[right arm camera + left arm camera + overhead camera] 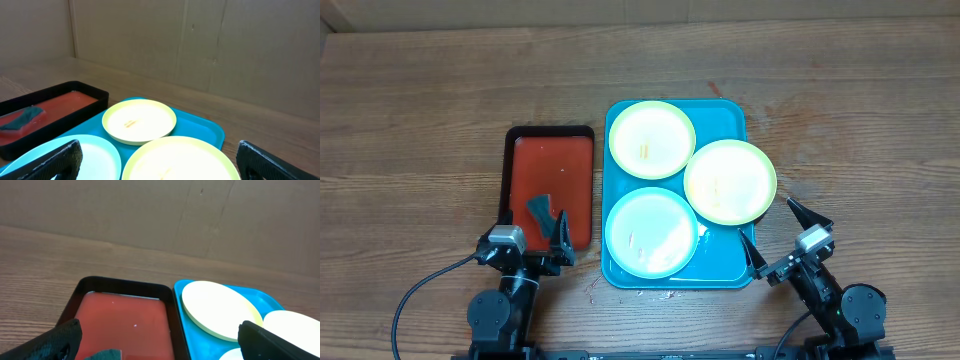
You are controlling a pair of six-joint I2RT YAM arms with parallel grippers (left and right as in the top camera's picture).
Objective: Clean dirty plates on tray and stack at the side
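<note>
Three plates lie on the turquoise tray [720, 262]: one at the back [652, 139], one at the right [730, 181] overhanging the tray's right rim, and one at the front [651, 231]. Each carries small smears. My left gripper [532, 232] is open at the near end of the red tray, holding nothing. My right gripper [776, 234] is open just off the turquoise tray's front right corner, beside the right plate. The right wrist view shows the back plate [139, 120], the right plate [175, 160] and the front plate [75, 155] beyond the open right gripper [162, 161].
A black-rimmed tray [552, 165] with a red inside sits left of the turquoise tray. A dark teal cloth [540, 206] lies at its near end, just ahead of my left gripper [167, 342]. Cardboard walls stand behind the wooden table.
</note>
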